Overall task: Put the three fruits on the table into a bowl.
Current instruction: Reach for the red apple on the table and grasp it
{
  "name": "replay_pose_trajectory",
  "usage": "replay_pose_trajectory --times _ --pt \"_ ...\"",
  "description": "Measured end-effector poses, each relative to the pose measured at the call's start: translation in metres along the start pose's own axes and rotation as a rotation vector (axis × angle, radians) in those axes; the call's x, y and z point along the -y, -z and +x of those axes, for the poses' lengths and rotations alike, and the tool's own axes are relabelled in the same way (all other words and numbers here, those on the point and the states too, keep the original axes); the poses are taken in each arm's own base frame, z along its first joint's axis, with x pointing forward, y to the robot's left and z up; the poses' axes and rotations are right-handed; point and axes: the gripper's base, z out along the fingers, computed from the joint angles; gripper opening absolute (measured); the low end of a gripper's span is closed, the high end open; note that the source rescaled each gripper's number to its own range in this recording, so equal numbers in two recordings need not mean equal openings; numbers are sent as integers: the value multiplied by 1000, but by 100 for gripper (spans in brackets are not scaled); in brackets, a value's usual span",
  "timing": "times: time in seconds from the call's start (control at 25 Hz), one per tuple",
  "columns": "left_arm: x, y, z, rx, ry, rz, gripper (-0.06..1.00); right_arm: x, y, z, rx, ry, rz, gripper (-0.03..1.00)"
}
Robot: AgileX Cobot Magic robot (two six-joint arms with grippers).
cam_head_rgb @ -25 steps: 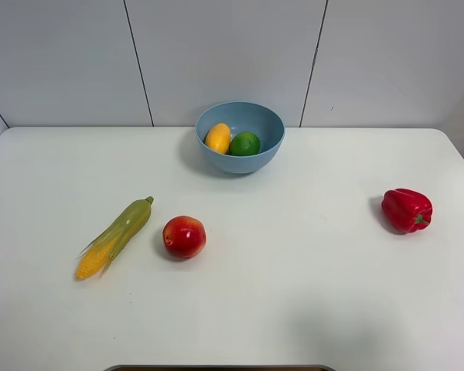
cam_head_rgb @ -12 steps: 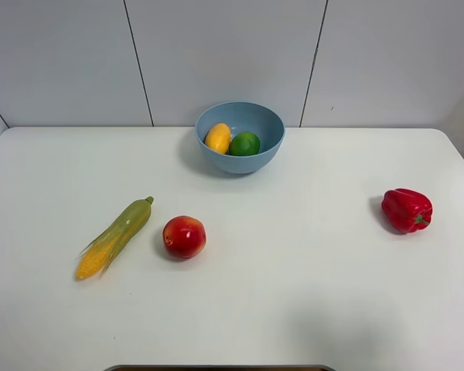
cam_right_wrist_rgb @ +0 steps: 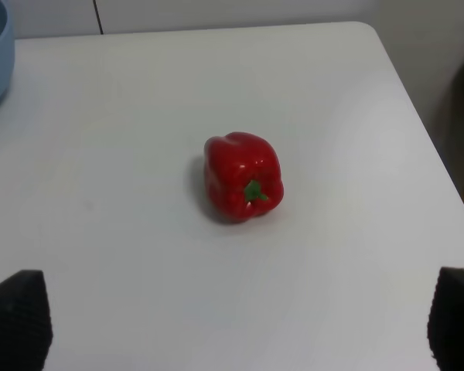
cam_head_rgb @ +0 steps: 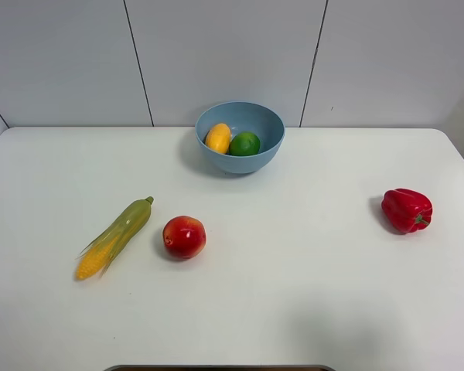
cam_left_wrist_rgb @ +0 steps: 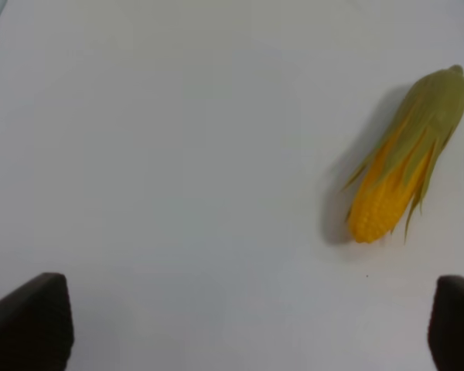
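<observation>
Jaws of left gripper (cam_left_wrist_rgb: 240, 325) and right gripper (cam_right_wrist_rgb: 236, 321) wide apart, empty; mango (cam_head_rgb: 218, 137), lime (cam_head_rgb: 245, 143) in bowl (cam_head_rgb: 251, 163); apple (cam_head_rgb: 184, 236) on table (cam_head_rgb: 294, 294).

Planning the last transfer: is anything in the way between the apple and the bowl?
Nothing visible does. Only bare table lies between the apple and the bowl. In the high view the corn cob lies left of the apple, off that line, and the bell pepper sits far right.

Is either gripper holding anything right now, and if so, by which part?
Nothing. The left gripper and right gripper both show open, empty jaws.
</observation>
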Motion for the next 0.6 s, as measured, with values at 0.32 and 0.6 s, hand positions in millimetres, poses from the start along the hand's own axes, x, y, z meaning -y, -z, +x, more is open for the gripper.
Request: replay_pose_trajectory --times 0.32,0.6 --pt "0 0 0 0 0 0 76 0 0 0 0 0 0 100" --pt "0 2 -2 6 5 0 76 0 0 0 0 0 0 100"
